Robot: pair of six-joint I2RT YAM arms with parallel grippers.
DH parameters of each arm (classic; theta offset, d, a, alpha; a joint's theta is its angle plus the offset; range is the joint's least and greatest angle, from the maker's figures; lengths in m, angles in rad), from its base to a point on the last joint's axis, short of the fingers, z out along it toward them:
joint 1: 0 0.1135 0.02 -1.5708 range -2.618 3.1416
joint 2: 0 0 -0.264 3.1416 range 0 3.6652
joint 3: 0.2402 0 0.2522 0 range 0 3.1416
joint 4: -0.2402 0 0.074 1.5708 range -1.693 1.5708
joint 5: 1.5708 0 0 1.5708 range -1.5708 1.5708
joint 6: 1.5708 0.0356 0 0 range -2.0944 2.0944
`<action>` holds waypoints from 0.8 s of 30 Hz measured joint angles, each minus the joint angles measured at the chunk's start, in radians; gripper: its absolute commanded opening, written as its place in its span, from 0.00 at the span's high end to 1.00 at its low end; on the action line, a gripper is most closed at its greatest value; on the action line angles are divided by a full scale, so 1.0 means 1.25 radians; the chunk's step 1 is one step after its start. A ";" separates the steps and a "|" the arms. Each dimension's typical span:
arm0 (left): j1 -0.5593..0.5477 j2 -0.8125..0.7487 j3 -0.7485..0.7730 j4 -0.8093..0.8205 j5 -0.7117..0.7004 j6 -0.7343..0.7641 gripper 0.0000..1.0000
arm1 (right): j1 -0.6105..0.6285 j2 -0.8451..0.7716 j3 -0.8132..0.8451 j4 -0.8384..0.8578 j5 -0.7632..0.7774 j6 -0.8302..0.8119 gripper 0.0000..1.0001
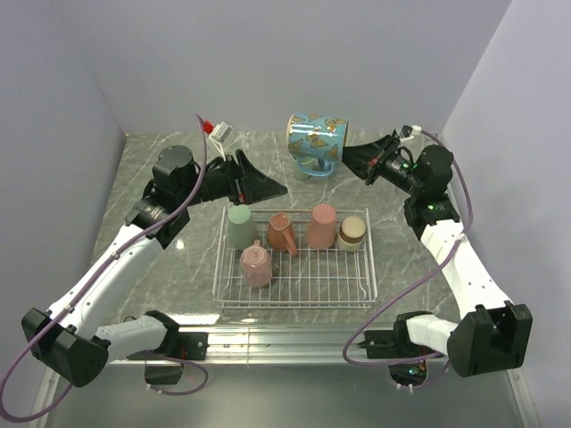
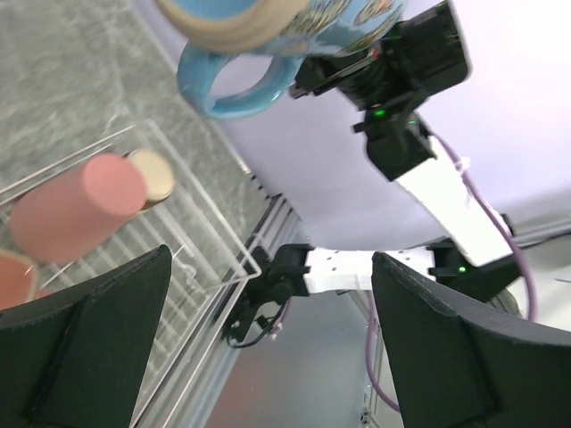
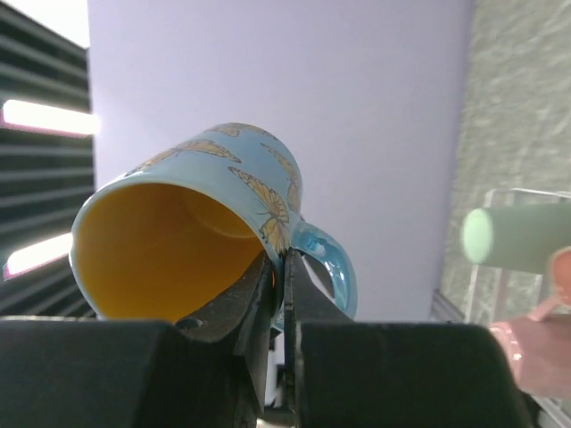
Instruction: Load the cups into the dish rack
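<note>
My right gripper is shut on the rim of a blue butterfly mug, one finger inside and one outside near the handle. It holds the mug on its side in the air beyond the far edge of the white wire dish rack. The mug also shows in the right wrist view and in the left wrist view. The rack holds a sage green cup, a salmon mug, a pink cup, a brown metallic cup and a pink mug. My left gripper is open and empty, above the rack's far left corner.
A small white object with a red tip is on my left wrist. Pale lavender walls close in the back and both sides. The rack's front rows are bare wire.
</note>
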 measured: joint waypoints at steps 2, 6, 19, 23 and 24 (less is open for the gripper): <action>0.000 0.002 -0.002 0.038 0.014 -0.011 0.00 | 0.003 -0.001 0.000 0.021 -0.012 0.018 1.00; 0.000 0.023 0.000 0.096 0.025 -0.024 0.01 | 0.013 -0.001 0.000 0.035 -0.027 0.055 1.00; 0.001 0.103 0.022 0.138 0.001 -0.014 0.01 | 0.121 0.006 0.000 0.126 -0.022 0.161 1.00; 0.001 0.104 0.045 0.153 0.001 -0.013 0.05 | 0.135 0.013 0.000 0.135 -0.006 0.175 1.00; 0.001 0.104 0.052 0.157 0.000 -0.013 0.06 | 0.138 0.016 0.000 0.136 -0.005 0.178 1.00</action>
